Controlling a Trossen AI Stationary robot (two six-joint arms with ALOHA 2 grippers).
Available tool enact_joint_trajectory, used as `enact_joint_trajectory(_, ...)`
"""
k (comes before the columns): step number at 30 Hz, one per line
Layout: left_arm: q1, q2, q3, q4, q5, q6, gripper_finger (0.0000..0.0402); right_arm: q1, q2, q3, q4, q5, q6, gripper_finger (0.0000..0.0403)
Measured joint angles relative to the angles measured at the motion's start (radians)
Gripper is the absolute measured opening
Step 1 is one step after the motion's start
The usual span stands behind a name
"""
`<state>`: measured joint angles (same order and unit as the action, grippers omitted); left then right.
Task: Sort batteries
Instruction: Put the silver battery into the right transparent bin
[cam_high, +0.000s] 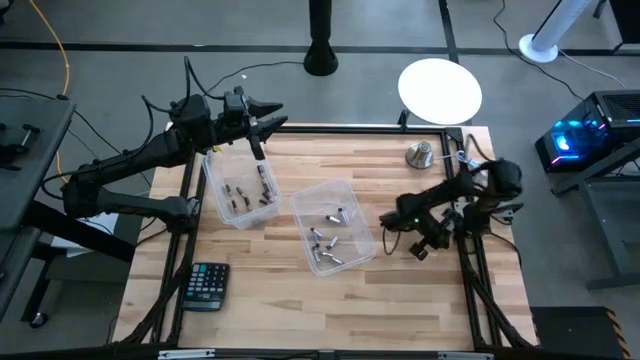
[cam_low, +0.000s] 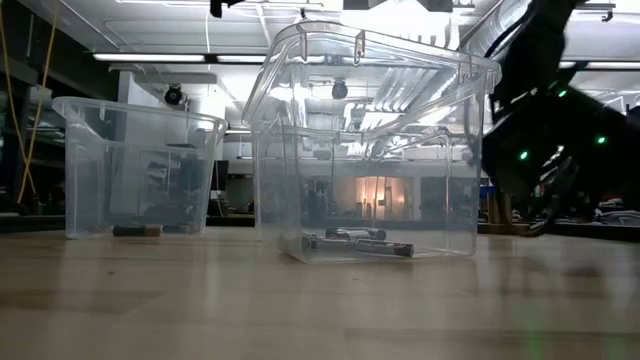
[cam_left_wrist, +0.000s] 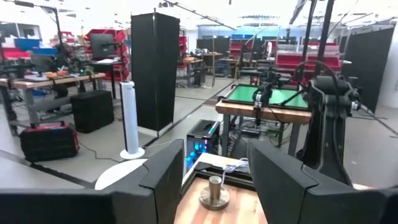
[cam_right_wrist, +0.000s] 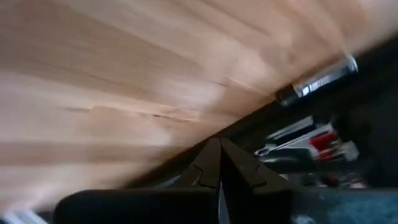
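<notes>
Two clear plastic bins stand on the wooden table. The left bin (cam_high: 240, 190) (cam_low: 140, 170) holds several dark batteries (cam_high: 238, 195). The middle bin (cam_high: 333, 225) (cam_low: 370, 150) holds several silvery batteries (cam_high: 328, 240) (cam_low: 350, 243). A silvery metal fitting sits on the frame at the table's edge. My left gripper (cam_high: 262, 130) (cam_left_wrist: 214, 168) hangs open in the air over the left bin's far rim. My right gripper (cam_high: 420, 245) (cam_right_wrist: 219, 165) is shut and empty, low over the table right of the middle bin.
A black calculator (cam_high: 207, 285) lies near the table's near-left corner. A round silver knob (cam_high: 420, 155) (cam_left_wrist: 214, 193) stands by the far-right corner. A white disc (cam_high: 440, 90) sits beyond the far edge. Bare wood stretches along the near side (cam_high: 330, 310).
</notes>
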<state>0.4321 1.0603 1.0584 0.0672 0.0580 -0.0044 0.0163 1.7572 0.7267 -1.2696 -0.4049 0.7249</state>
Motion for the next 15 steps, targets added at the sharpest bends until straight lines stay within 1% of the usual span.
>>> enact_joint_trajectory(4, 0.009, 0.0, 0.0, 0.009, 0.0, 0.003, 0.0168, -0.045, 0.099, 0.046, -0.058, 0.016, -0.254, 0.0)
enact_joint_trajectory(8, 0.015, 0.0, 0.0, 0.009, 0.0, 0.021, 0.0168, -0.081, 0.157, 0.078, -0.111, 0.106, -0.478, 0.0)
enact_joint_trajectory(11, 0.016, 0.0, 0.0, 0.007, 0.0, 0.021, 0.0168, -0.099, 0.175, 0.068, -0.07, 0.112, -0.595, 0.0)
enact_joint_trajectory(15, 0.016, 0.0, 0.0, 0.007, 0.0, 0.025, 0.0168, -0.1, 0.181, 0.027, -0.009, 0.102, -0.68, 0.0)
